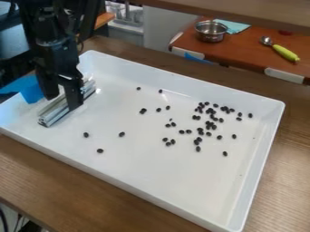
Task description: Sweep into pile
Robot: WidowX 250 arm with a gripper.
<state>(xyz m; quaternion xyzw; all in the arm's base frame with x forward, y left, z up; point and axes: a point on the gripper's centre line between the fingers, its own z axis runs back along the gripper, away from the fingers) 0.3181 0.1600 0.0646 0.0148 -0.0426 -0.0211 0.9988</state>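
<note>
Wooden tabletop (72,195), nearest the camera, w/ the near rim of a white tray (127,183) just above it in view. Dark beans (198,149) lie scattered on the tray floor: densest toward the R side, looser in the middle, w/ three strays nearer the L side. Silver bar (56,112), prob. the sweeping tool, lies aslant inside the tray at its L end, well apart from the main group of beans. Black gripper (63,103), upper L, hangs down at the bar; fingers (74,97) stand apart, one in front of the bar, the other toward its far side. Contact w/ the bar: cannot tell. Blue piece (32,93) just beside the gripper. Background: side table (254,59) w/ steel pot (211,31) & spoon (286,53).

Step in hand (judged): getting hold of the tool; sweeping proper not yet begun, as no single pile is formed. Next move: center the fingers about the bar, close firmly, then set its long edge flat on the tray floor & push strays toward the dense group. Risk: bar may twist in the grip, or beans may roll past its ends, esp. if swept fast.
</note>
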